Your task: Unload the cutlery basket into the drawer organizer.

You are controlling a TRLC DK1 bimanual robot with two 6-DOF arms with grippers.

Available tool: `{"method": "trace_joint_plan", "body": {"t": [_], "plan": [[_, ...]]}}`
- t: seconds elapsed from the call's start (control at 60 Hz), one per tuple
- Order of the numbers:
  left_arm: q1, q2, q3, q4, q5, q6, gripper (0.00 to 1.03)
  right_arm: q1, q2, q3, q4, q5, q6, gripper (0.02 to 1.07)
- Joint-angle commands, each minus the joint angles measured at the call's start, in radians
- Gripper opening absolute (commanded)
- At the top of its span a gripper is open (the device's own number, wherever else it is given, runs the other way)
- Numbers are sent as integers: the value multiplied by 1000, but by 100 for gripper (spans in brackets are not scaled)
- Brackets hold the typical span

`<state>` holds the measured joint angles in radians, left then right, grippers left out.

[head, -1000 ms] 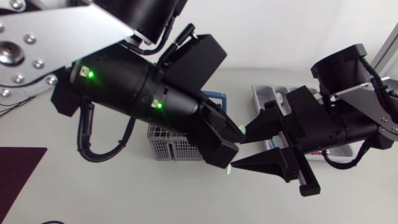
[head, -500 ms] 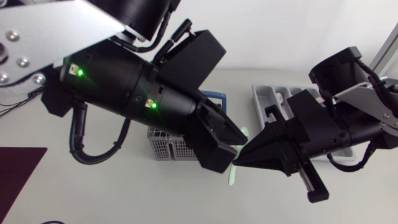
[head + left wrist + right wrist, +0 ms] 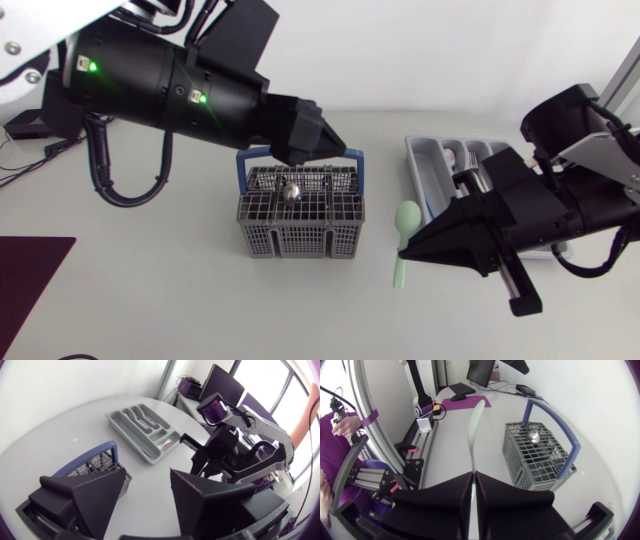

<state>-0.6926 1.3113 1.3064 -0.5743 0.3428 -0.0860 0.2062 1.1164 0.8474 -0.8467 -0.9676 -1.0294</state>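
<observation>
My right gripper (image 3: 406, 256) is shut on the handle of a light green spoon (image 3: 407, 220), held in the air to the right of the cutlery basket. In the right wrist view the spoon (image 3: 474, 425) sticks straight out from the closed fingers of the right gripper (image 3: 473, 474). The grey basket (image 3: 298, 215) with a blue handle holds a shiny metal piece (image 3: 291, 192). My left gripper (image 3: 335, 150) hangs over the basket's back edge; its wrist view shows the left gripper (image 3: 146, 477) open and empty. The grey drawer organizer (image 3: 432, 165) lies behind my right arm, partly hidden.
A dark maroon mat (image 3: 30, 270) lies at the table's front left corner. Bare white table lies in front of the basket and between the basket (image 3: 95, 462) and the organizer (image 3: 145, 427).
The spoon passed from my left gripper to my right one. The right fingers closed on it; the left gripper opened and drew back up and to the left.
</observation>
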Motion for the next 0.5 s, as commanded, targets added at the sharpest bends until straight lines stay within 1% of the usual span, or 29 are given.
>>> {"method": "trace_joint_plan", "body": {"t": [0.0,0.033,0.067,0.117,0.15,0.167,0.2,0.217,0.233,0.3,0.333,0.483], "plan": [[19,0,-1,5,-51,-12,89,-62,-26,-5,-20,33,-66,8],[19,-1,-12,5,-73,-3,89,-80,-30,-8,-22,53,-81,8],[19,-1,-29,10,-123,3,89,-105,-38,-16,-20,81,-98,8],[19,-1,-45,21,-171,9,89,-139,-47,-22,-17,110,-124,8],[21,-1,-61,30,-206,22,89,-162,-56,-34,-5,150,-143,8],[21,-1,-62,30,-208,22,89,-166,-58,-38,0,155,-143,8],[22,-1,-75,37,-243,23,89,-200,-66,-50,26,179,-153,8],[22,-1,-75,37,-243,23,89,-200,-66,-50,26,179,-153,8],[22,-1,-85,39,-261,28,89,-225,-72,-68,34,214,-186,8],[33,-1,-105,53,-288,31,89,-272,-87,-103,78,268,-224,8],[44,2,-118,62,-297,31,89,-307,-92,-133,124,316,-258,8],[47,22,-134,67,-338,40,89,-403,-93,-212,247,415,-367,8]]}}
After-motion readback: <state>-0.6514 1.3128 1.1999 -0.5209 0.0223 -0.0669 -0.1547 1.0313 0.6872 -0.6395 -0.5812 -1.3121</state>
